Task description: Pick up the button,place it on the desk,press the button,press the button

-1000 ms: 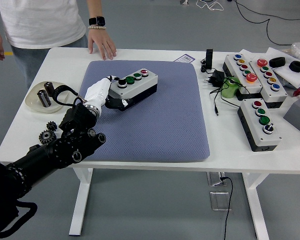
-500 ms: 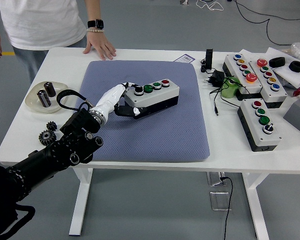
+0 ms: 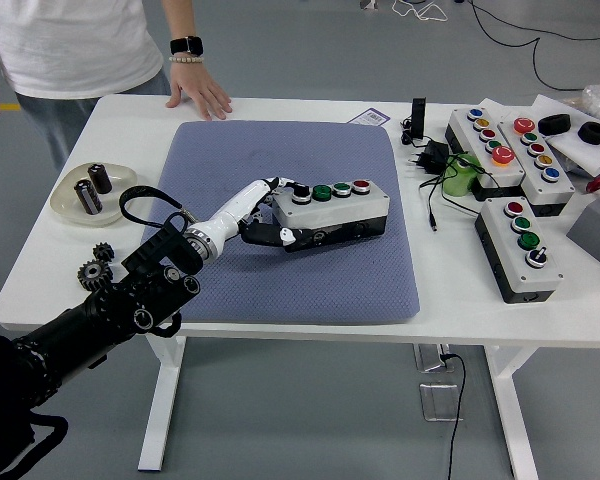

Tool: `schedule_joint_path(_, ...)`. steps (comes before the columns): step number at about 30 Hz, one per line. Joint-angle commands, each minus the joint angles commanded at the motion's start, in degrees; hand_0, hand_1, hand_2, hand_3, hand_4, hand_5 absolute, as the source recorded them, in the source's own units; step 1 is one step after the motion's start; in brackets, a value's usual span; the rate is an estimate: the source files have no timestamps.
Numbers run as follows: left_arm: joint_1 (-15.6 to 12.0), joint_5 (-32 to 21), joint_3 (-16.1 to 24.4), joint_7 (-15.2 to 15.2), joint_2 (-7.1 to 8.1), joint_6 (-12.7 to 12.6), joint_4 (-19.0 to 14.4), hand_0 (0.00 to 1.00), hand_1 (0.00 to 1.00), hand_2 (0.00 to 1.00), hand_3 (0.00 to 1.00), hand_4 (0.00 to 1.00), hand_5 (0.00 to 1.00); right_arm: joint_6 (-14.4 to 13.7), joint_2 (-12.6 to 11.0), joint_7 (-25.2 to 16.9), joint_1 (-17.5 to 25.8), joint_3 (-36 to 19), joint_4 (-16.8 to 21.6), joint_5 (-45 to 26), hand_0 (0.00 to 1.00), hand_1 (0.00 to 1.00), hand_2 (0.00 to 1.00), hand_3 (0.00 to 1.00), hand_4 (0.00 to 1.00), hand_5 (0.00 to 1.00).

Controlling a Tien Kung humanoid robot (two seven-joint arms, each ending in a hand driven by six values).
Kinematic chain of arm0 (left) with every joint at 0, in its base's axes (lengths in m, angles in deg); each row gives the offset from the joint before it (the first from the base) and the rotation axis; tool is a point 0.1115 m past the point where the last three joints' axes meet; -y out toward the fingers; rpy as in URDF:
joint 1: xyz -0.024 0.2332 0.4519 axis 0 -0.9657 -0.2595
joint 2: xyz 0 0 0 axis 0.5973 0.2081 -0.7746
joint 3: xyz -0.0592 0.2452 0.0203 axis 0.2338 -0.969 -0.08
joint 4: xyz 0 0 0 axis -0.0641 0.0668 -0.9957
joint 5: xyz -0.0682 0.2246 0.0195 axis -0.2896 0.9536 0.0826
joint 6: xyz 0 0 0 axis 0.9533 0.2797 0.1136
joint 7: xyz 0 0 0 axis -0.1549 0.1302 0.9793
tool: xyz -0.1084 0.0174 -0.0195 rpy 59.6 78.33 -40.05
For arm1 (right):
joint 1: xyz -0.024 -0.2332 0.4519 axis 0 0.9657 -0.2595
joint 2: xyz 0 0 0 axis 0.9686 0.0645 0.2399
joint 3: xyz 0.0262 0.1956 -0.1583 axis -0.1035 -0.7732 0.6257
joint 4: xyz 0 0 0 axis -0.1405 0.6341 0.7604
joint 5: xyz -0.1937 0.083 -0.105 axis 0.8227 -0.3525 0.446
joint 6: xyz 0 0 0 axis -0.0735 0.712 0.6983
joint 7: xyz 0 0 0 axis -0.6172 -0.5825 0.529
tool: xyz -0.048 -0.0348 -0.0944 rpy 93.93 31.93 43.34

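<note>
A grey button box (image 3: pixel 335 212) with a black base carries a black knob, two green buttons and a red button on top. It sits over the middle of the blue-grey mat (image 3: pixel 280 270). My left hand (image 3: pixel 280 215) grips its left end, white fingers on top and black fingers (image 3: pixel 263 235) along the front side. The black left arm reaches in from the lower left. I cannot tell whether the box rests on the mat or hangs just above it. No right arm shows.
Three more button boxes (image 3: pixel 520 245) stand at the right with a black plug and cable (image 3: pixel 432 160) and a green item. A plate with cylinders (image 3: pixel 85 190) and black gears (image 3: pixel 95 268) lie at left. A person's hand (image 3: pixel 202 95) rests on the table's far edge.
My left hand has carried the button box steadily rightward and slightly nearer, from the mat's upper left to its middle. The person's hand stays on the far edge.
</note>
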Motion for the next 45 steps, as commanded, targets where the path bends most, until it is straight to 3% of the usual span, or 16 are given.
schedule_joint_path(7, 0.2, 0.4, -0.7, 1.8, 0.00, 0.5, 0.1, 0.041, 0.094, 0.123, 0.193, 0.434, 0.002, 0.0, 0.0, -0.1, -0.1, 0.5, 0.0, -0.5, 0.645, 0.529, 0.559, 0.634, 0.240, 0.240)
schedule_joint_path(18, 0.2, 1.9, -0.9, 2.0, 0.00, 1.2, 0.4, 0.052, 0.098, 0.127, 0.197, 0.440, 0.002, 0.1, 0.1, -0.1, -0.1, 1.0, 0.0, -0.9, 0.646, 0.529, 0.560, 0.634, 0.240, 0.240)
schedule_joint_path(19, 0.2, 2.5, -0.9, 1.8, 0.00, 1.4, 0.5, 0.199, 0.262, 0.263, 0.289, 0.371, 0.002, 0.1, 0.1, -0.2, -0.1, 1.1, 0.0, -1.0, 0.646, 0.530, 0.560, 0.634, 0.240, 0.240)
schedule_joint_path(24, 0.1, 7.4, -0.4, 0.3, 0.00, 1.7, 0.7, 0.199, 0.262, 0.263, 0.289, 0.371, 0.002, 0.1, 0.1, -0.2, -0.1, 1.2, 0.0, -1.1, 0.646, 0.530, 0.560, 0.634, 0.240, 0.240)
schedule_joint_path(25, 0.1, 8.6, -0.2, 0.2, 0.00, 1.2, 0.6, 0.418, 0.508, 0.504, 0.504, 0.306, 0.002, 0.1, 0.0, -0.2, -0.1, 1.1, 0.0, -1.0, 0.646, 0.530, 0.560, 0.634, 0.240, 0.239)
schedule_joint_path(31, 0.1, 11.5, 0.8, -0.2, 0.00, -1.4, 0.5, 0.418, 0.508, 0.504, 0.504, 0.306, 0.002, 0.1, 0.0, -0.2, 0.0, 1.1, 0.0, -0.9, 0.646, 0.530, 0.560, 0.634, 0.240, 0.239)
schedule_joint_path(32, 0.1, 11.7, 1.0, -0.1, 0.00, -1.8, 0.5, 0.507, 0.631, 0.670, 0.665, 0.490, 0.002, 0.1, 0.0, -0.2, 0.0, 1.1, 0.0, -1.0, 0.646, 0.531, 0.560, 0.634, 0.240, 0.240)
schedule_joint_path(36, 0.1, 12.0, 1.4, 0.1, 0.00, -3.3, 0.4, 0.507, 0.631, 0.670, 0.665, 0.490, 0.002, 0.1, 0.0, -0.2, 0.1, 1.4, 0.0, -1.3, 0.646, 0.531, 0.560, 0.634, 0.240, 0.240)
schedule_joint_path(37, 0.0, 12.2, 1.6, 0.1, 0.00, -3.6, 0.4, 0.553, 0.720, 0.753, 0.700, 0.510, 0.002, 0.1, 0.1, -0.2, 0.1, 1.4, 0.0, -1.4, 0.646, 0.531, 0.560, 0.634, 0.240, 0.240)
schedule_joint_path(43, -0.2, 12.9, 1.5, 0.1, 0.00, -2.9, 0.3, 0.553, 0.720, 0.753, 0.700, 0.510, 0.002, 0.0, 0.0, -0.2, 0.2, 1.7, 0.0, -1.6, 0.647, 0.530, 0.561, 0.634, 0.241, 0.241)
schedule_joint_path(44, -0.3, 13.1, 1.4, 0.1, 0.00, -2.8, 0.3, 0.671, 0.775, 0.813, 0.712, 0.520, 0.002, 0.1, 0.0, -0.2, 0.3, 1.6, 0.0, -1.6, 0.647, 0.530, 0.561, 0.634, 0.241, 0.241)
schedule_joint_path(45, -0.4, 13.3, 1.4, 0.1, 0.00, -2.7, 0.3, 0.671, 0.775, 0.813, 0.712, 0.520, 0.002, 0.0, 0.0, -0.2, 0.3, 1.7, 0.0, -1.6, 0.647, 0.530, 0.561, 0.634, 0.241, 0.241)
